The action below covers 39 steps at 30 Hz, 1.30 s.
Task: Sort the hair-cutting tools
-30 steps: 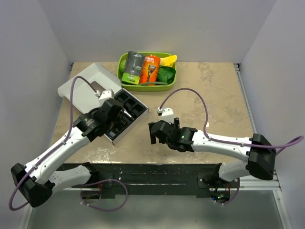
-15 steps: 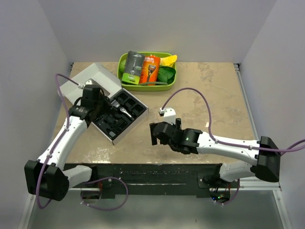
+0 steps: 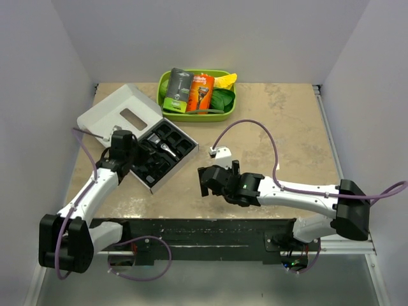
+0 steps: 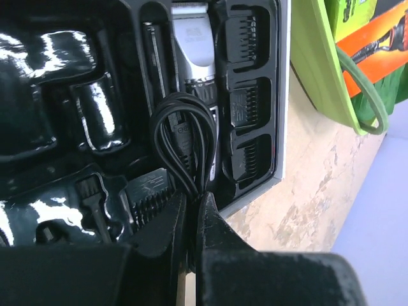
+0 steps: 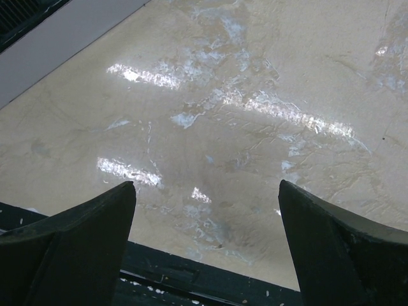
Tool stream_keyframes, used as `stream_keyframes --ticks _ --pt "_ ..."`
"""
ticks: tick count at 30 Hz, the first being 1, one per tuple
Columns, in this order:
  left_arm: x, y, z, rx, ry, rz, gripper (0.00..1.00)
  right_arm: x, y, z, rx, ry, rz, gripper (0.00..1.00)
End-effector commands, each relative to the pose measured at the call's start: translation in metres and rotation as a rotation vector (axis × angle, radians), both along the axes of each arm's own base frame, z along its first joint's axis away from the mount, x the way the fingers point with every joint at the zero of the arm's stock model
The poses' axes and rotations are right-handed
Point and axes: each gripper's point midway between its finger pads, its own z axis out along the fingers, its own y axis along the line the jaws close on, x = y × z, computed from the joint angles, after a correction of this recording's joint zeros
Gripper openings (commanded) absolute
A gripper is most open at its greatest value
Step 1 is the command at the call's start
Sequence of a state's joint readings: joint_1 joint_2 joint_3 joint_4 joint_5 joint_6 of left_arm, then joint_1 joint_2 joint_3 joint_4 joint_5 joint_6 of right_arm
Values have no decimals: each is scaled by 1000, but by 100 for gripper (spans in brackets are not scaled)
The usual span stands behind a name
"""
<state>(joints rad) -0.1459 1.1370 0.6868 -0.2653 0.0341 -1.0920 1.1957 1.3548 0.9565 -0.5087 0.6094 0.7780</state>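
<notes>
The clipper lies in the middle slot of the open case, silver blade head pointing away from the left pincer. In the left wrist view it sits straight ahead of the fingertips and a little apart from them. A coiled black cord lies over the clipper's lower body. The loop's near end reaches down to the gap between the tips. The left pincer is clenched, its fingers almost touching. I cannot tell whether the cord is nipped between them or only lies just in front. Three black combs fill the row of pockets just right of the clipper, along the case's pale rim. A small brush rests in a pocket to the left of the fingers.

From above, the case lies tilted on the left part of the surface, its grey lid folded back toward the far left corner. The left pincer hovers over the case's left side. A green tray stands at the far edge, holding an orange package and a grey-and-green package.

The right pincer is released, fingers spread wide over bare surface. It is near the front edge, to the right of the case and well apart from the clipper.
</notes>
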Motion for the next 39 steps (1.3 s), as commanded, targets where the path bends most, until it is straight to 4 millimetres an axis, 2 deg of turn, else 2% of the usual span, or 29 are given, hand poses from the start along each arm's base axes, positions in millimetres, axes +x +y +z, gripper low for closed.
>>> stream_keyframes --ticks 1,6,12,15,17,19,20,22,23,24,26,27,28,30,34,39 --pt "13 12 33 -16 -149 97 0 0 5 0 26 -8 -16 96" --pt "17 15 21 10 -115 95 0 -2 8 -5 20 2 -11 96" --pt "20 29 -1 4 -82 153 0 -6 11 -12 5 16 -1 96" --pt "25 34 -4 16 -88 159 0 -7 11 -14 1 20 2 96" --pt "25 33 -7 36 -73 121 0 -8 13 -18 -4 24 6 96" --pt "30 32 0 103 -79 51 0 -8 15 -20 -5 25 12 96" --pt "27 33 -5 132 -46 23 0 -8 16 -22 -12 28 16 96" --pt "30 35 4 221 -59 -63 0 -7 21 -24 -12 28 27 96" --pt "27 36 2 254 -35 -100 0 -7 22 -24 -12 28 32 96" --pt "32 39 13 321 -50 -154 0 -6 24 -27 -20 30 36 96" --pt "28 48 14 414 -11 -204 0 -6 29 -29 -22 32 53 96" --pt "31 55 23 479 -13 -233 0 -6 31 -32 -28 34 55 96" --pt "29 64 24 536 14 -231 0 -5 34 -32 -28 31 67 96" --pt "26 71 27 613 30 -290 0 -6 39 -34 -33 39 84 96" --pt "22 79 27 712 67 -383 0 -6 45 -31 -44 33 121 96" --pt "14 79 13 766 101 -516 0 -6 46 -23 -36 16 141 97"
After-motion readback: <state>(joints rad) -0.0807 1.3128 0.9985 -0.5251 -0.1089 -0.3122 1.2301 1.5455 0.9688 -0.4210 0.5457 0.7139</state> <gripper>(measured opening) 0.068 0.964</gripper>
